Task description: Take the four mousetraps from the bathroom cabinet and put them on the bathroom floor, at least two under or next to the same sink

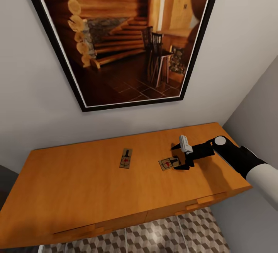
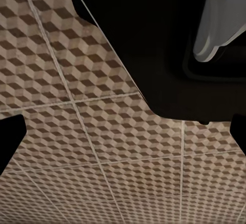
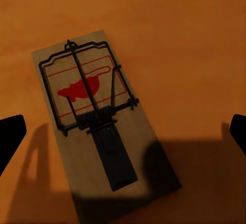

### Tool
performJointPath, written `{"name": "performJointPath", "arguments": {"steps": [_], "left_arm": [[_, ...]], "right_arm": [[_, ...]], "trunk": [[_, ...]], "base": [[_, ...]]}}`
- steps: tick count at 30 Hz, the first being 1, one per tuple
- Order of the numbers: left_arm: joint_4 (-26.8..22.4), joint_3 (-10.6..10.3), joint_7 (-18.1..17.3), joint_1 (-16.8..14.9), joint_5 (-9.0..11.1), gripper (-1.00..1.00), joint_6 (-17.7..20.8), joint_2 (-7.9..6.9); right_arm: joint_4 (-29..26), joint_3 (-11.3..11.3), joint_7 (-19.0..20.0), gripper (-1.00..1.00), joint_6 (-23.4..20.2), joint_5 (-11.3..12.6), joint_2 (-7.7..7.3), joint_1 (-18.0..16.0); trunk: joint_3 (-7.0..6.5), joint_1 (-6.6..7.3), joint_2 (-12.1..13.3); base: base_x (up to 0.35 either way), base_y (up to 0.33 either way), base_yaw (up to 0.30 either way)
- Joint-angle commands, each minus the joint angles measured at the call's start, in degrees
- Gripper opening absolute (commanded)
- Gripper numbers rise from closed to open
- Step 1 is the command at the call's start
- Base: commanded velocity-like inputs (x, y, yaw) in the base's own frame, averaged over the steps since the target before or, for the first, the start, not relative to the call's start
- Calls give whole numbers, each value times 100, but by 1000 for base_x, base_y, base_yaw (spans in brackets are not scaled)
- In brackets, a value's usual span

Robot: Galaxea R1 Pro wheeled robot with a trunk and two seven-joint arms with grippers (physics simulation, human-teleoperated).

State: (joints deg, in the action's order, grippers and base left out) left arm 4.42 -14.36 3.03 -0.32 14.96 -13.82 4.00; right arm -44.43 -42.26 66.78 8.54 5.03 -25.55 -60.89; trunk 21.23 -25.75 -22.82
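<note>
Two mousetraps lie on top of the orange-brown cabinet [image 1: 77, 183]: one mousetrap [image 1: 126, 158] near the middle, another mousetrap [image 1: 168, 163] to its right. My right gripper [image 1: 184, 165] hovers just over that right one, open, with nothing between its fingers. In the right wrist view the mousetrap [image 3: 97, 124] lies flat below, brown board with dark wire and a red mouse print, and the two dark fingertips [image 3: 10, 137] stand wide at either side. The left wrist view looks down on the bathroom floor [image 2: 77, 131], cube-patterned tiles; the left gripper's fingertips [image 2: 7, 139] are spread at the edges, open.
A large black-framed picture [image 1: 123, 36] of a log cabin hangs on the wall behind the cabinet. A grey wall [image 1: 255, 106] closes in at the right. Patterned floor [image 1: 162, 233] shows in front of the cabinet. A dark robot part [image 2: 169, 44] overhangs the left wrist view.
</note>
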Motion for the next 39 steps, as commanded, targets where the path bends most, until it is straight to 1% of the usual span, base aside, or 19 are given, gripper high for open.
{"name": "performJointPath", "arguments": {"steps": [1,27,39], "left_arm": [[13,-49,13,-3,42,100,-33,4],[13,-49,13,-3,42,100,-33,4],[12,-49,13,-3,42,100,-33,4]], "right_arm": [[5,-37,-7,100,31,42,-6,-11],[9,-37,-7,100,25,42,-3,-11],[12,-37,-7,100,25,42,-11,-11]], "trunk": [[14,-3,-10],[167,-3,-10],[187,-3,-10]], "base": [[0,0,0],[0,0,0],[0,0,0]]}}
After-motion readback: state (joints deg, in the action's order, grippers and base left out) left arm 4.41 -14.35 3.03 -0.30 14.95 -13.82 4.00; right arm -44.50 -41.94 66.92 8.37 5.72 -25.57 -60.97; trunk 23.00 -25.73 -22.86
